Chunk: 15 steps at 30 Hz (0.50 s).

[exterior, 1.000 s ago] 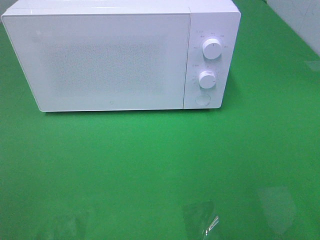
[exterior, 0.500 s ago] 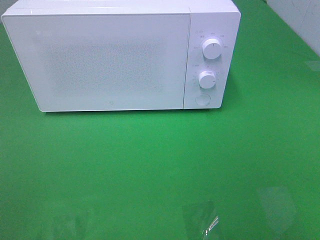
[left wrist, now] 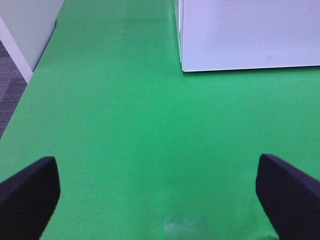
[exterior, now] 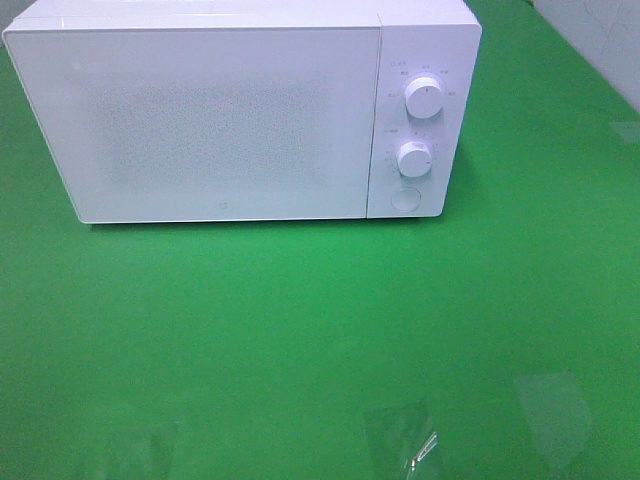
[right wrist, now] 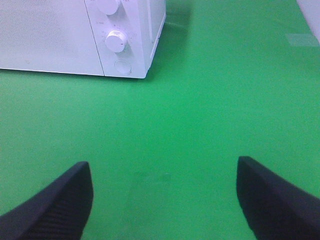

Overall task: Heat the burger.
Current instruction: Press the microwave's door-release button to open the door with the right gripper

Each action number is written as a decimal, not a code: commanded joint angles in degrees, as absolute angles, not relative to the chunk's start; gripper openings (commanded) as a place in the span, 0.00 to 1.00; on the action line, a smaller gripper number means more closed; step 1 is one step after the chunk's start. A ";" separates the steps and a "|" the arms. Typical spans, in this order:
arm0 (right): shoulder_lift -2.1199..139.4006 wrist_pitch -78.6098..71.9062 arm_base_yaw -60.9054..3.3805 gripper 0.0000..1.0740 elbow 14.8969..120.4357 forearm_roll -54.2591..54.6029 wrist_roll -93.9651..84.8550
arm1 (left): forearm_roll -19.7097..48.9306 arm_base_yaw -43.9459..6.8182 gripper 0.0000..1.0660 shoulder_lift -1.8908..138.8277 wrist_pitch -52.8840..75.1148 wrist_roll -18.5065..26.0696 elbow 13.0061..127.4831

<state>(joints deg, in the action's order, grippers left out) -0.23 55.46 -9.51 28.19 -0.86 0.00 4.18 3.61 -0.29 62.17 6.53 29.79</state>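
The burger is out of view in every frame. A white microwave [exterior: 240,110] stands at the back of the green table with its door shut; two round knobs [exterior: 424,98] and a button sit on its right panel. The left wrist view shows the microwave's lower left corner [left wrist: 240,40] ahead of my left gripper [left wrist: 160,197], whose dark fingers [left wrist: 30,192] stand wide apart with nothing between them. My right gripper [right wrist: 165,195] is also open and empty, facing the microwave's control panel [right wrist: 122,40]. Neither arm shows in the high view.
Green cloth [exterior: 300,330] covers the table in front of the microwave. Clear tape patches [exterior: 400,440] lie near the front edge. A grey wall and floor border the table's left side [left wrist: 20,45].
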 commanded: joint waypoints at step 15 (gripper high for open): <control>-1.83 54.55 -9.45 0.71 28.59 -1.20 0.00 | 4.58 3.72 0.95 -1.32 61.36 6.36 29.68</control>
<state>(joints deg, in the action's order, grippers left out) -0.23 55.46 -9.51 28.19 -1.03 0.00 4.18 3.61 -0.29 62.17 6.53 29.79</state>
